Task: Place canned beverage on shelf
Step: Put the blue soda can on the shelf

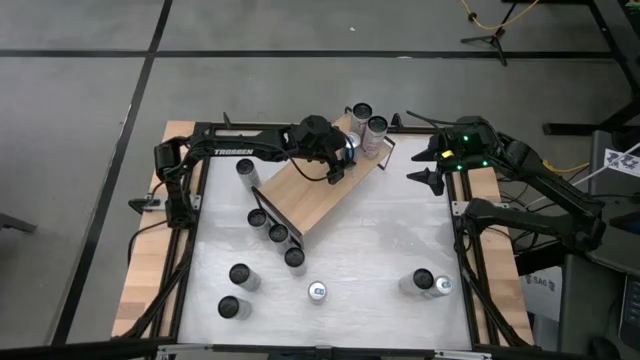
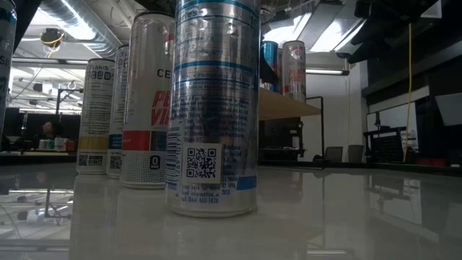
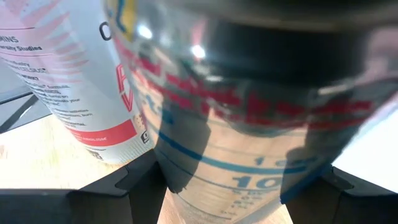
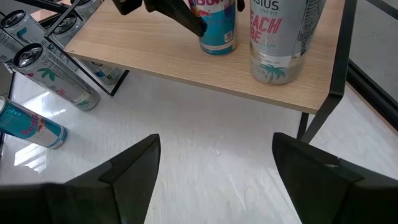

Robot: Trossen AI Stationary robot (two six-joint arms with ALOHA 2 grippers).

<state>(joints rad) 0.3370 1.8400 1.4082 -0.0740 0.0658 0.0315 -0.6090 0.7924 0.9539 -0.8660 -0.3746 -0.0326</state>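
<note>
L claw [image 1: 345,152] was clamped on can [image 3: 249,124] over shelf [image 1: 310,195] | R claw [image 4: 214,165] was open, parked | can should be set upright, clear of neighbours.

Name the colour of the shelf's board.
Light-brown wood on the shelf, with thin black frame ends; clearest in the right wrist view.

"TROSSEN" on left arm [image 1: 232,152]; "EACH" on silver can [image 4: 281,37] atop shelf [image 4: 186,59].
</note>
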